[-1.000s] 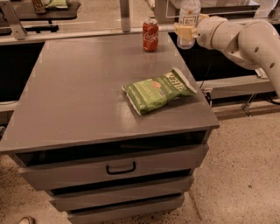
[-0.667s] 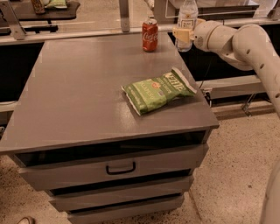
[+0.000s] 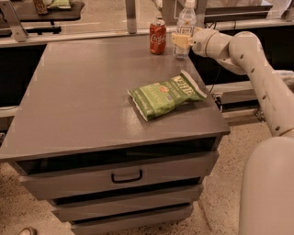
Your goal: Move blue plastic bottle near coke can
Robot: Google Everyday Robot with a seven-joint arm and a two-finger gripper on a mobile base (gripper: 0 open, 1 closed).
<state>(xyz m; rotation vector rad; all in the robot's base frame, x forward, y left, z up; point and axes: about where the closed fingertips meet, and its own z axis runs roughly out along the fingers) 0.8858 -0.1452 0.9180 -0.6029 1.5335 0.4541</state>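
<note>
The blue plastic bottle, clear with a white cap and white label, stands upright at the far right edge of the grey table. The coke can, red with a silver top, stands just left of it with a small gap between them. My gripper reaches in from the right on the white arm and is shut on the bottle's lower half. The cream fingers cover part of the label.
A green chip bag lies flat on the table's right half, in front of the can and bottle. The table has drawers below with a dark handle. A railing and another table stand behind.
My gripper has moved left with the bottle in it, bringing it closer to the coke can. The can and chip bag have not moved.
</note>
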